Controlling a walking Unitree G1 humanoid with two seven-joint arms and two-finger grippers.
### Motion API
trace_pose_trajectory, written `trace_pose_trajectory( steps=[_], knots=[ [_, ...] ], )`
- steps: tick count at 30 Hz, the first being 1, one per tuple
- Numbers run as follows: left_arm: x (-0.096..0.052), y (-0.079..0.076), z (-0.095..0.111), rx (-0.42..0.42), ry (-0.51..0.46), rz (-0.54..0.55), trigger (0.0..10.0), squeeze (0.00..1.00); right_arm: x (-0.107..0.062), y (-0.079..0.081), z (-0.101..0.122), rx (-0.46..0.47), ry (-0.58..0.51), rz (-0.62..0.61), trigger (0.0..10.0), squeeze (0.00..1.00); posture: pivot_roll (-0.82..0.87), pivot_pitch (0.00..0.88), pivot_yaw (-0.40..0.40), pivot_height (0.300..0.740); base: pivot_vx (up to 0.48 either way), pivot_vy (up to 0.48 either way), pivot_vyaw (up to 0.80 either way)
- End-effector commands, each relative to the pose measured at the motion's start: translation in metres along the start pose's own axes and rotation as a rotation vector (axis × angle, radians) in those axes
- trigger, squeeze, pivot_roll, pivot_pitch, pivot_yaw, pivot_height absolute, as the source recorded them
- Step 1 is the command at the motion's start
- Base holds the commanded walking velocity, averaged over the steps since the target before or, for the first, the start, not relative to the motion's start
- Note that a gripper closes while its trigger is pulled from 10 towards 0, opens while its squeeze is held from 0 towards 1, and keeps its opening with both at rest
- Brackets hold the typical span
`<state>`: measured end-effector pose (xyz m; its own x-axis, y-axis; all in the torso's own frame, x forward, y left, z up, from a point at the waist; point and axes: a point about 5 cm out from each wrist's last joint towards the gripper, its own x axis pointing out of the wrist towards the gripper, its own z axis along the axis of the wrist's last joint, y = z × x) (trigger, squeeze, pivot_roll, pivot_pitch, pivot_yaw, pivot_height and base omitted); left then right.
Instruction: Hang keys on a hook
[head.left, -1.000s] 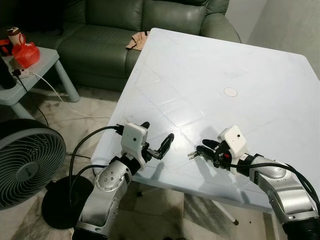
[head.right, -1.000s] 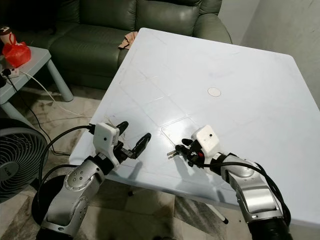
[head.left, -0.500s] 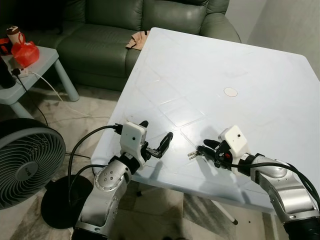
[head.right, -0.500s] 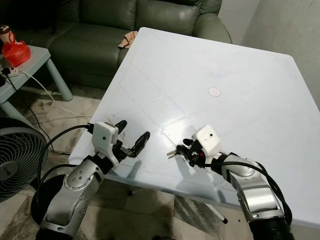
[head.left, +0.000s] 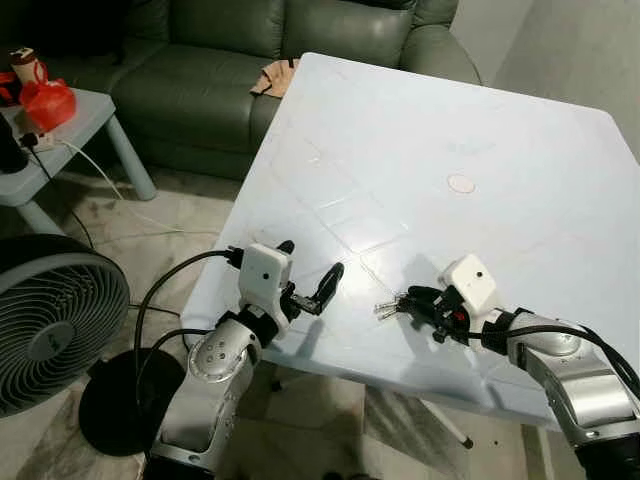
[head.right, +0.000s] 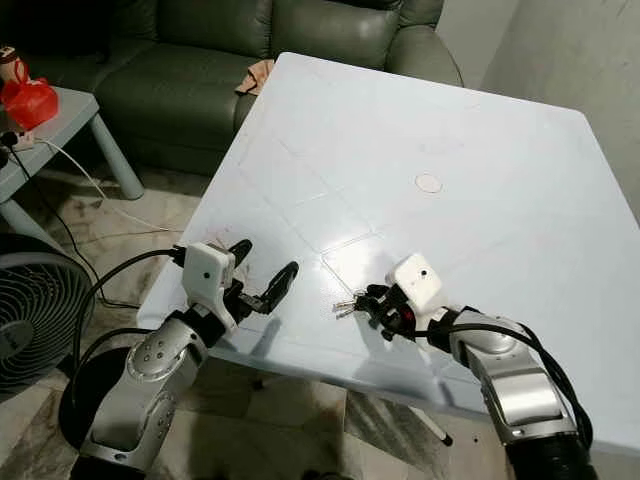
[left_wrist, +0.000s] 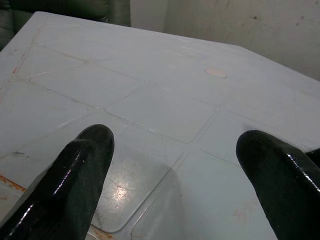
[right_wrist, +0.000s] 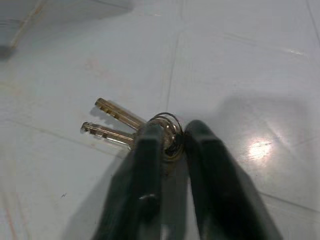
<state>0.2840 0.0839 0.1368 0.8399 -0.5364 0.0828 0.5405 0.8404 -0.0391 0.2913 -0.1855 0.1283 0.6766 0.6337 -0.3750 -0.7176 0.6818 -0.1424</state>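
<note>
The right pincer (right_wrist: 172, 142) is closing its two long black fingers (right_wrist: 145, 165) on the steel ring of a small bunch of two brass-coloured metal keys (right_wrist: 117, 122). The keys are lying flat on the white plastic desk (head.left: 440, 130), and their blades are pointing away from the fingertips. In the head views the keys (head.left: 388, 306) are sitting at about 6 o'clock on the desk surface, near the front edge, and the right pincer (head.left: 412, 300) is reaching them from the 4 o'clock side with its silver arm low over the desk.

The left pincer (head.left: 312, 275) is hovering over the desk's front-left corner, at about 8 o'clock, well apart from the keys. Its fingers (left_wrist: 75, 165) are spread wide — nothing is between them.

A small round mark (head.left: 461, 183) is lying on the desk at about 1 o'clock from the keys.

Beyond the desk, at 11 o'clock, a dark green leather sofa (head.left: 210, 70) is standing. At 9 o'clock a grey floor fan (head.left: 50, 320) is resting on the tiled floor. At 10 o'clock a pale blue side table (head.left: 75, 135) is carrying a red plastic bag (head.left: 50, 100) — a white cable (head.left: 110, 185) is trailing from it to the floor.
</note>
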Motion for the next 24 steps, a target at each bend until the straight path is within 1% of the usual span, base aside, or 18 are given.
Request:
trace_pose_trajectory(
  steps=[1,2,3,4,5,6,7,10,14,17,19,20,22,24],
  knots=[
    [0.001,-0.001,0.003,0.010,-0.009,0.002,10.0,0.00,-0.001,0.004,-0.003,0.010,0.016,0.028,4.7,0.00,-0.03,0.174,-0.092,0.740,0.000,0.000,0.00],
    [0.001,0.000,0.003,0.010,-0.010,0.003,10.0,0.00,-0.002,0.004,-0.003,0.006,0.017,0.031,3.1,0.00,-0.03,0.174,-0.092,0.740,0.000,0.000,0.00],
    [0.001,0.000,0.003,0.010,-0.010,0.004,10.0,0.00,-0.002,0.004,-0.004,0.008,0.021,0.029,2.9,0.00,-0.03,0.174,-0.092,0.740,0.000,0.000,0.00],
    [0.001,0.000,0.004,0.010,-0.011,0.005,10.0,0.00,-0.002,0.004,-0.004,0.011,0.021,0.031,2.9,0.00,-0.03,0.174,-0.092,0.740,0.000,0.000,0.00],
    [0.001,0.000,0.004,0.010,-0.012,0.006,10.0,0.00,-0.003,0.004,-0.005,0.006,0.025,0.035,0.5,0.00,-0.03,0.173,-0.093,0.740,0.000,0.000,0.00],
    [0.001,0.000,0.004,0.010,-0.012,0.006,10.0,0.00,-0.003,0.004,-0.005,0.006,0.025,0.035,0.5,0.00,-0.03,0.173,-0.093,0.740,0.000,0.000,0.00],
    [0.001,0.000,0.004,0.010,-0.012,0.007,10.0,0.00,-0.003,0.004,-0.005,0.012,0.025,0.038,0.0,0.00,-0.03,0.173,-0.093,0.740,0.000,0.000,0.00],
    [0.001,0.000,0.004,0.011,-0.013,0.009,10.0,0.00,-0.004,0.004,-0.005,0.001,0.024,0.043,0.0,0.00,-0.02,0.173,-0.093,0.740,0.000,0.000,0.00],
    [0.001,0.001,0.004,0.010,-0.013,0.012,10.0,0.00,-0.004,0.004,-0.004,0.030,0.010,0.053,0.0,0.00,-0.02,0.172,-0.094,0.740,0.000,0.000,0.00],
    [0.001,0.001,0.004,0.010,-0.013,0.014,10.0,0.00,-0.004,0.003,-0.003,0.033,-0.009,0.041,0.0,0.00,-0.02,0.168,-0.094,0.740,0.000,0.000,0.00],
    [0.002,0.001,0.004,0.010,-0.015,0.016,10.0,0.00,-0.003,0.000,-0.001,0.046,-0.029,0.017,0.0,0.00,-0.02,0.163,-0.094,0.740,0.000,0.000,0.00],
    [0.002,0.001,0.004,0.011,-0.016,0.018,10.0,0.00,-0.001,-0.005,0.004,0.063,-0.069,-0.030,0.0,0.00,-0.02,0.163,-0.094,0.740,0.000,0.000,0.00],
    [0.002,0.001,0.004,0.011,-0.017,0.018,10.0,0.00,0.000,-0.007,0.006,0.071,-0.082,-0.050,0.0,0.00,-0.02,0.163,-0.094,0.740,0.000,0.000,0.00],
    [0.002,0.001,0.004,0.013,-0.018,0.019,10.0,0.00,0.001,-0.015,0.012,0.081,-0.129,-0.117,0.0,0.00,-0.02,0.157,-0.094,0.740,0.000,0.000,0.00]
  ],
)
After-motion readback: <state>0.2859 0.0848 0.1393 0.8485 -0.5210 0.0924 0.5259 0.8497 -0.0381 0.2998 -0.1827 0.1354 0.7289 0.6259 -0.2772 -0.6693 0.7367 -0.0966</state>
